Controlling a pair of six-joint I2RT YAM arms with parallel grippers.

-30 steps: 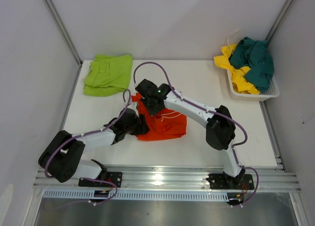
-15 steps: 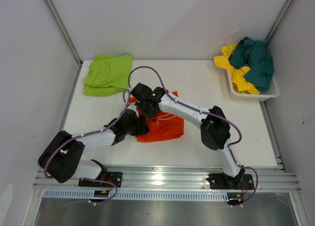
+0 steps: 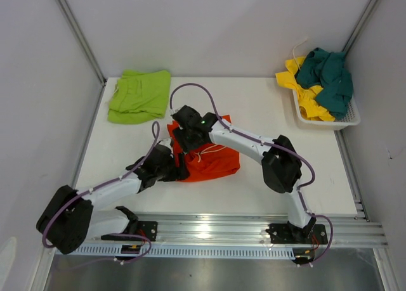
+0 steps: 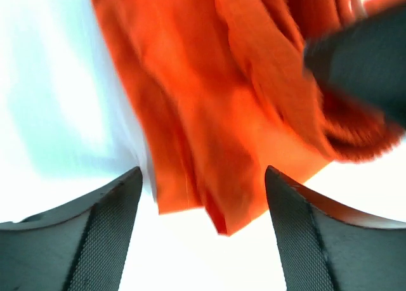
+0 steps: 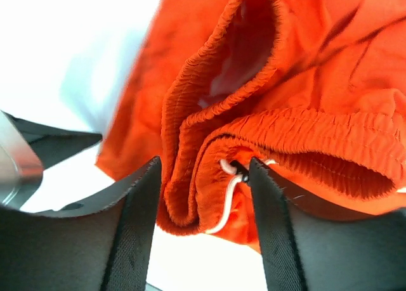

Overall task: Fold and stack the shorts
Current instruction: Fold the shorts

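the orange shorts [image 3: 212,161] lie rumpled mid-tabletop [image 3: 285,158]. the left end effector [image 4: 203,177] stands open at a hem edge. the right end effector [image 5: 203,170] is open too, with the gathered waistband slack between its fingers. the cloth looks light and limp, best pinched at the waistband or hem corners.

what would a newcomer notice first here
The orange shorts bunched in the centre, with the left hand and right hand both open at them. Then the lime green shorts folded at the far left corner, and the white basket far right heaped with yellow shorts and teal shorts.
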